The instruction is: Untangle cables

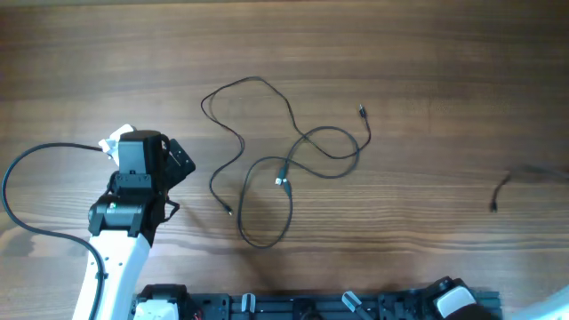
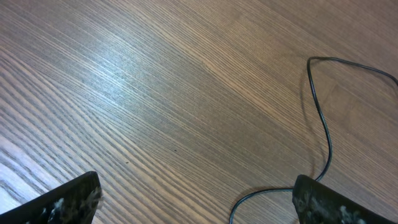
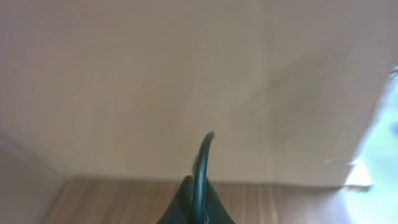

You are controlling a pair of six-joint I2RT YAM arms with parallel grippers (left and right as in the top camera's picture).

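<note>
Cables (image 1: 282,178) lie loosely tangled mid-table (image 1: 427,53), just right of my left hand (image 2: 196,202), which is spread wide. My right hand (image 3: 196,208) looks pressed together, pinching one blurred strand (image 3: 202,162).

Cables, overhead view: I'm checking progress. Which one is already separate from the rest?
The short strand near the image's right edge, which is on its own. The others cross each other in loops mid-table.

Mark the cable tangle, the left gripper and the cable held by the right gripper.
cable tangle (image 1: 281,180): overhead, central plug end.
left gripper (image 2: 196,202): left wrist, between fingertips.
gripped cable (image 3: 202,155): right wrist, upright strand.
</note>
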